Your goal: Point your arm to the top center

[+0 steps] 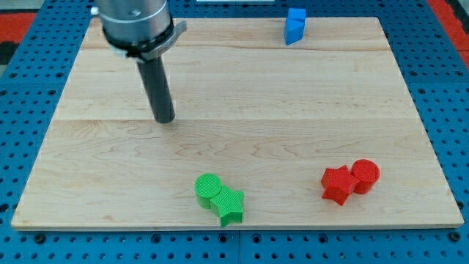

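Observation:
My tip [165,119] rests on the wooden board [293,95] in its left half, about mid-height, with the dark rod rising to the arm at the view's top left. A blue block [294,26] stands at the board's top edge, right of centre, far to the right of my tip. A green cylinder [208,188] touches a green star [230,206] near the bottom edge, below and right of my tip. A red star [337,184] touches a red cylinder [365,175] at the bottom right. My tip touches no block.
The board lies on a blue perforated table [440,44] that shows on all sides. A red surface [22,18] shows at the view's top left corner.

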